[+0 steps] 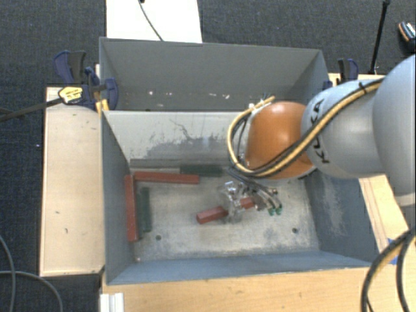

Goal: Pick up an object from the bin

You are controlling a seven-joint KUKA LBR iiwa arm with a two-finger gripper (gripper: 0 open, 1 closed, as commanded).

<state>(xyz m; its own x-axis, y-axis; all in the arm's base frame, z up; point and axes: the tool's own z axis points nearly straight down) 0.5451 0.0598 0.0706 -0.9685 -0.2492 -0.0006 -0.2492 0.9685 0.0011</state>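
Note:
My gripper (234,205) is down at the bin floor, right of the middle, under the orange wrist cover. It sits over the middle of a short red block (210,216) that lies slanted on the floor. One red end sticks out to the gripper's left and another red bit (247,203) shows at its right. The small green tips at the right are part of the gripper.
A long red bar (166,177) and a dark green bar (201,170) lie along the back wall. Another red bar (130,208) and a green bar (144,209) lie along the left wall. The arm covers the bin's right side.

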